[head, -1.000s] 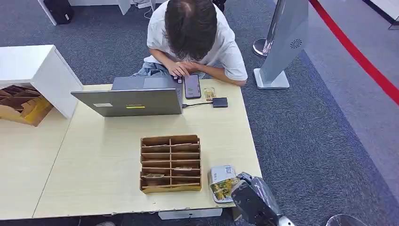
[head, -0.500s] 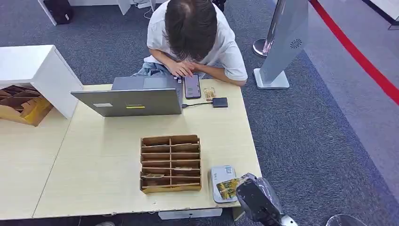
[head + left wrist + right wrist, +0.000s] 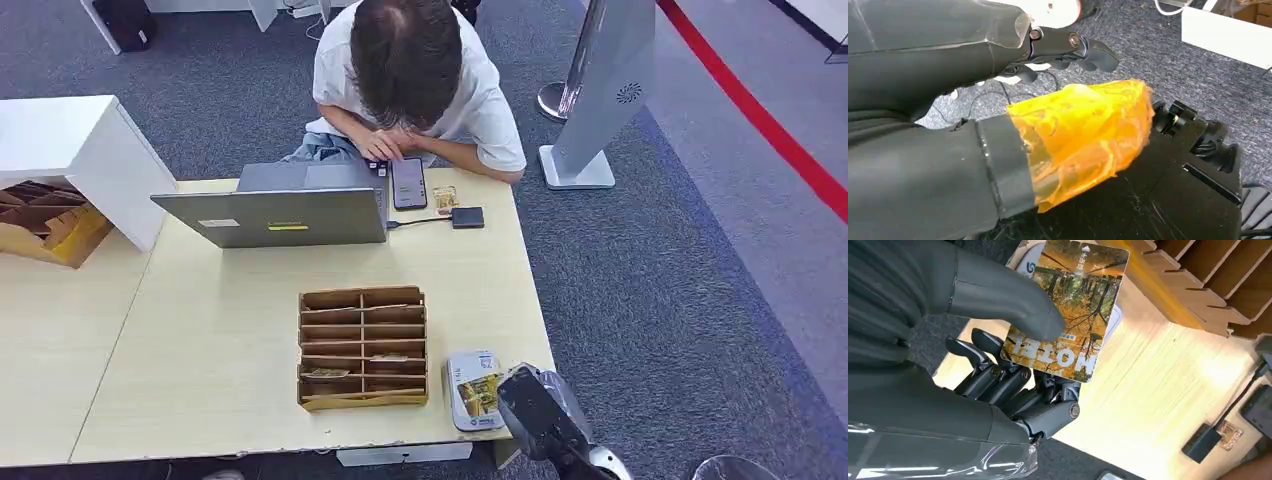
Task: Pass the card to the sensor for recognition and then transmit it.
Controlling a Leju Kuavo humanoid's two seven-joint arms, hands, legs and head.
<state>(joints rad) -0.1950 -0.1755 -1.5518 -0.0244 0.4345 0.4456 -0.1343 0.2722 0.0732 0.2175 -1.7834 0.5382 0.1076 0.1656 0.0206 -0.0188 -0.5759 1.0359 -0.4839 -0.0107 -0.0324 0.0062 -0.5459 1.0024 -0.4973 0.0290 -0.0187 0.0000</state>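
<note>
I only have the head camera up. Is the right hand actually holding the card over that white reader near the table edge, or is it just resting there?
Observer: The right wrist view shows the right hand holding the card, thumb pressed on its printed face, darker fingers behind it.
Operator: What's printed on it?
Observer: An autumn forest picture with large white letters along one end.
Operator: Is it touching the reader?
Observer: The card overlaps the white reader, whose edge shows behind it; contact I cannot tell.
Operator: And the left hand?
Observer: The left hand hangs over grey carpet, fingers open, holding nothing.
</note>
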